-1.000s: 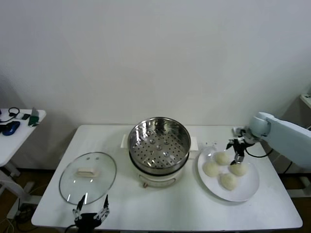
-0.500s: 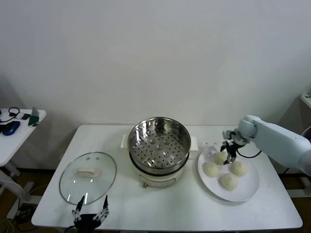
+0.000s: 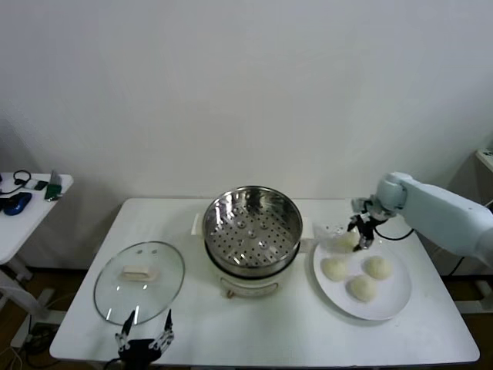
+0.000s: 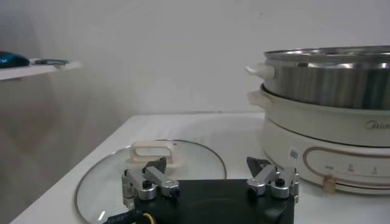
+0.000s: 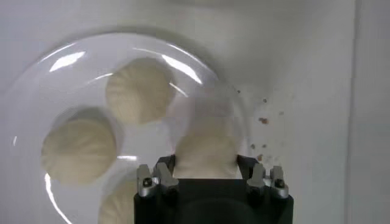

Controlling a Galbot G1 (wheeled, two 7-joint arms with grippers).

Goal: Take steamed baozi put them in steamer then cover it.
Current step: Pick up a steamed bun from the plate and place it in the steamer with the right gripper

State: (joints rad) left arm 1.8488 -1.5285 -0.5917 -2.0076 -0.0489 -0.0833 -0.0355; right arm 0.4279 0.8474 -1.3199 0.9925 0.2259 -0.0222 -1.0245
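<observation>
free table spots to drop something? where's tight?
Bare table runs along the front edge, from the glass lid past the steamer to the plate. The back-left corner is bare too. Tight: the steamer-to-plate gap; the right gripper holds a baozi over the back of the plate.

Right pincer (image 5: 206, 176) clamped around one baozi (image 5: 205, 151) above the plate (image 5: 36, 85).
</observation>
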